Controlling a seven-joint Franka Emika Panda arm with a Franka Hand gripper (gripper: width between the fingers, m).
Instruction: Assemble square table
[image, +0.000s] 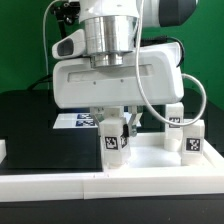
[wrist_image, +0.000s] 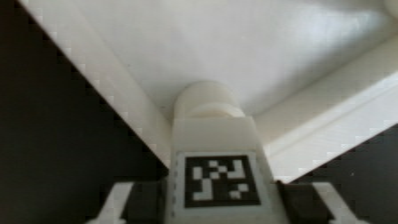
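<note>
In the exterior view, the gripper (image: 115, 128) is closed on a white tagged leg (image: 114, 143), held upright on the square tabletop (image: 150, 160) on the black worktop (image: 40, 125). Two more legs (image: 186, 130) stand on the tabletop toward the exterior view's right. The marker board (image: 78, 121) lies behind. In the wrist view, the leg (wrist_image: 217, 150) sits clamped between both fingers (wrist_image: 125, 202), its rounded end down in the tabletop's corner.
</note>
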